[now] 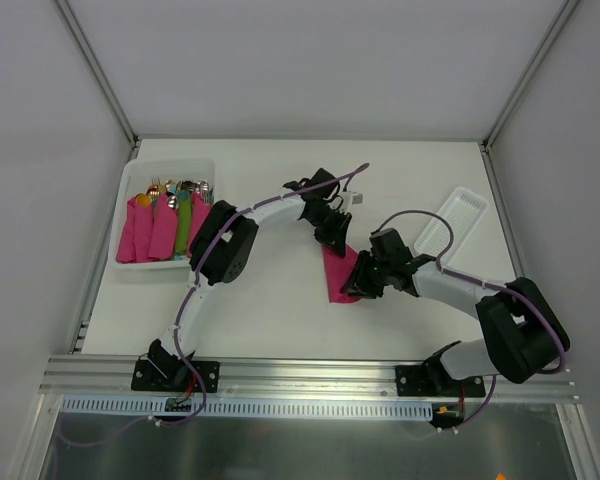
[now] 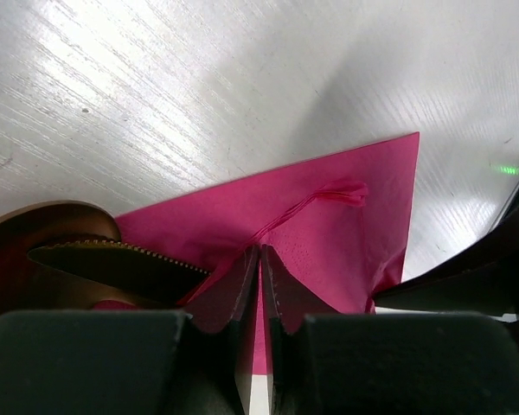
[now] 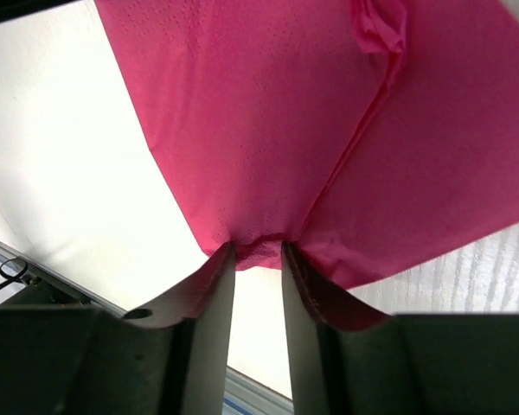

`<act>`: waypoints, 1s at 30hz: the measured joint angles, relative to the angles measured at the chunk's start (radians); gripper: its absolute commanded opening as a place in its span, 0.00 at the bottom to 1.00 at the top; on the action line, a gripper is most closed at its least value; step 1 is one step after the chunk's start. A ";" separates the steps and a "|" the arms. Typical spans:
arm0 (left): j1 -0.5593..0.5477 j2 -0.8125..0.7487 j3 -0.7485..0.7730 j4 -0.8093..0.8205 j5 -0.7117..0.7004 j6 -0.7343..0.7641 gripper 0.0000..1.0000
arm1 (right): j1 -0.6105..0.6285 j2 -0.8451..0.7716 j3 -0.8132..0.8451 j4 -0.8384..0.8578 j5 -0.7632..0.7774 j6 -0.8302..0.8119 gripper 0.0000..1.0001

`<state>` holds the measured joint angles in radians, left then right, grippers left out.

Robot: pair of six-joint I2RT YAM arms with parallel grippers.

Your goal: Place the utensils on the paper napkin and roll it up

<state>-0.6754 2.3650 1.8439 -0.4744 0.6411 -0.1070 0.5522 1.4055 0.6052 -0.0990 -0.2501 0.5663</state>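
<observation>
2 arms are working the paper napkin [image 1: 336, 280] at mid-desk [image 1: 270, 310], where it is lying as a broad magenta sheet between them. The left gripper [image 2: 259, 259], jaws pressed almost together, is pinching a fold at the far end. The right gripper [image 3: 258, 252] is sitting at the near corner, jaws slightly parted with bunched paper between the tips. The gold-copper utensils [image 2: 86, 252], a serrated blade and a rounded bowl, are peeking from the napkin's edge, so placing appears done. The rolling looks only partway: the paper is still lying loose and flat, not wound into a tight bundle like those waiting in the tray [image 1: 130, 180].
</observation>
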 measured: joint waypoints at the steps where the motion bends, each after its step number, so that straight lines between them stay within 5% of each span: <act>1: 0.000 0.000 -0.002 0.002 -0.002 -0.002 0.05 | 0.000 -0.010 0.000 -0.008 0.005 -0.001 0.27; 9: 0.000 -0.002 -0.019 0.022 -0.002 -0.015 0.04 | -0.013 -0.006 0.026 -0.031 0.055 -0.002 0.18; 30: -0.003 -0.013 -0.035 0.035 -0.008 -0.015 0.06 | -0.023 0.223 0.197 0.038 0.053 -0.002 0.17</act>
<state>-0.6788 2.3516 1.8091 -0.4397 0.6327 -0.1219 0.5297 1.6287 0.8024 -0.0612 -0.1974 0.5640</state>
